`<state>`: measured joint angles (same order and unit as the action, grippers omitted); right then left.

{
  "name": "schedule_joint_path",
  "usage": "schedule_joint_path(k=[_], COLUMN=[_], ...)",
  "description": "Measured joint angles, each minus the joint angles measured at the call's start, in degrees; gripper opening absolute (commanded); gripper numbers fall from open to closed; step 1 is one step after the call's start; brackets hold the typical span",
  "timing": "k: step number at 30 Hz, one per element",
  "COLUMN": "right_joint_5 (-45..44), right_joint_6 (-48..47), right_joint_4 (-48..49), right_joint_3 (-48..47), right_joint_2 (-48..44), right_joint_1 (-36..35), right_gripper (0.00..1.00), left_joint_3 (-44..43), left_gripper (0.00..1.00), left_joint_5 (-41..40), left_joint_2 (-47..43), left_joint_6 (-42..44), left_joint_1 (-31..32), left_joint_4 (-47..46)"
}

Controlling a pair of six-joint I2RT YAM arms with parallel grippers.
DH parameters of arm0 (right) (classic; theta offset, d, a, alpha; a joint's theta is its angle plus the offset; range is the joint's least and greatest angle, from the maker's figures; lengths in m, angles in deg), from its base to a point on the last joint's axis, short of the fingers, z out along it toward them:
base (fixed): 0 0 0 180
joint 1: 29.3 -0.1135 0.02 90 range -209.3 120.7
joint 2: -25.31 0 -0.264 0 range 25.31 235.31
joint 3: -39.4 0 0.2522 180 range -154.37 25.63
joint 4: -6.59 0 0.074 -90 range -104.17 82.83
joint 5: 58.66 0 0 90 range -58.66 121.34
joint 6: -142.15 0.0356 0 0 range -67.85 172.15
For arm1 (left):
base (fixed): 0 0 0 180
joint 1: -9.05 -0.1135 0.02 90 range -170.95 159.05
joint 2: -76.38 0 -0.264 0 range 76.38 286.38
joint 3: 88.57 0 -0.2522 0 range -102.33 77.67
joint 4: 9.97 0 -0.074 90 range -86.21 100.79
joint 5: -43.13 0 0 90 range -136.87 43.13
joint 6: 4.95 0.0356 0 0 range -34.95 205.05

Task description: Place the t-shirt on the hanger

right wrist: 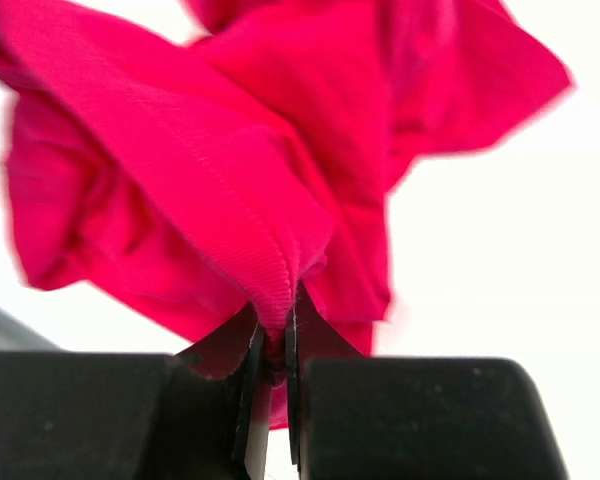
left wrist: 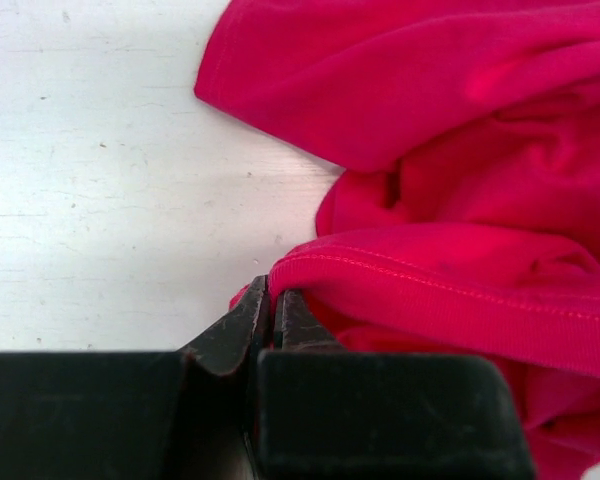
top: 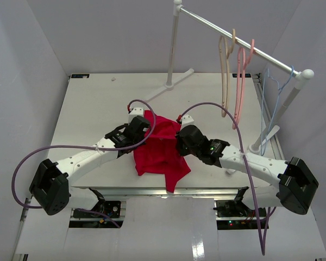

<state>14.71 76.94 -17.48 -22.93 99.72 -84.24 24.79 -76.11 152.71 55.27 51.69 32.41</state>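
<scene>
The crimson-red t-shirt [top: 160, 149] is bunched at the middle of the white table, held up between both grippers. My left gripper [top: 143, 132] is shut on its ribbed hem at the left side; the left wrist view shows the cloth [left wrist: 450, 180] pinched at the closed tips. My right gripper [top: 180, 139] is shut on a ribbed fold at the right side; the right wrist view shows the shirt [right wrist: 230, 170] hanging from the closed tips. The light-blue wire hanger [top: 273, 106] hangs on the rack at the far right, well away from both grippers.
A white clothes rack [top: 233, 35] stands at the back right of the table [top: 92, 109]. A tan hanger [top: 226, 70] and a pink hanger [top: 240, 81] hang on its bar, left of the blue one. Grey walls enclose the table.
</scene>
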Motion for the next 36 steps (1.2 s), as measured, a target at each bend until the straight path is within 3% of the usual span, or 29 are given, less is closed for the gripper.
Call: schedule_joint_path(k=[5, 10, 14, 21, 36], right_joint_5=[-3.5, -3.2, -2.9, -3.1, -9.1], right_joint_6=[0.3, 0.0, -0.9, -5.6, -20.9], right_joint_4=[-3.0, -3.5, -3.9, -5.0, -4.1], right_joint_3=[2.3, 3.1, 3.4, 2.0, -7.1], right_joint_2=[-2.8, -3.0, -3.1, -3.5, 1.2], right_joint_1=[0.2, 0.2, -0.3, -3.9, -9.5], right_gripper=[0.22, 0.45, 0.55, 0.62, 0.64], left_joint_3=[0.0, 2.1, 3.8, 3.8, 2.5], left_gripper=[0.0, 0.0, 0.0, 0.0, 0.0], left_joint_5=[3.4, 5.6, 6.0, 5.7, 2.8], left_joint_2=[-2.5, -3.6, -3.7, -3.8, -3.8], left_joint_6=[-0.1, -0.8, -1.3, -2.0, -3.6], left_joint_1=[2.9, 7.4, 8.1, 8.1, 8.1], left_joint_4=[0.5, 0.4, 1.3, 1.4, 2.4])
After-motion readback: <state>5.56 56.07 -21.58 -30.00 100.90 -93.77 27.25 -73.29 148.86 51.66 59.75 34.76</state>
